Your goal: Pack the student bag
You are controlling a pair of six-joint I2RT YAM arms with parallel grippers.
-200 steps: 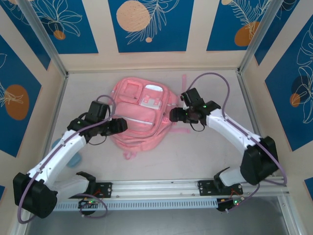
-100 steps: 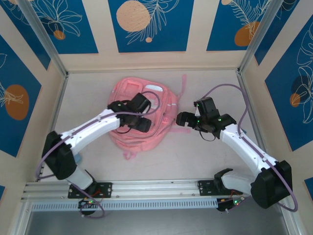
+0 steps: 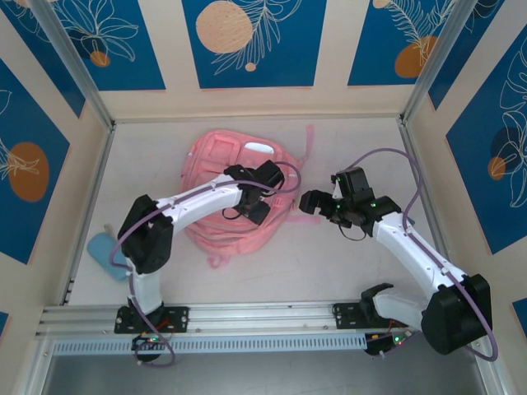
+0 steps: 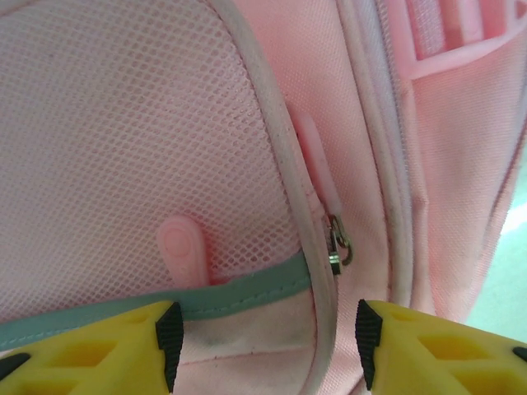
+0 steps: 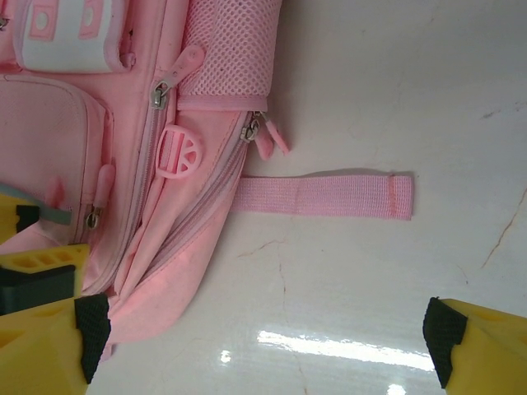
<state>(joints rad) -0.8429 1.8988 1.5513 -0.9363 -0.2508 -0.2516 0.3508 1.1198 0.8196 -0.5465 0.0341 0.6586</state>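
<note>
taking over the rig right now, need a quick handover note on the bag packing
Left gripper: open, empty, close over the student bag at its mesh pocket, next to a zip slider.
Right gripper: wide open, empty, above the table beside the bag's loose strap.
Bag lies flat mid-table. A pale blue item sits outside it near the left wall.
Done: nothing visibly packed.
Left: likely open a pocket, load, zip up.

Bright, even light from overhead; shadows under the arms [image 3: 198, 202] are faint and soft. Right wrist view: a white glare streak on the table [image 5: 370, 271] at 6 o'clock. Left wrist view: bag [image 4: 123, 123] mesh sharp, yellow fingers [image 4: 90, 358] at 5 and 7 o'clock slightly blurred.
</note>
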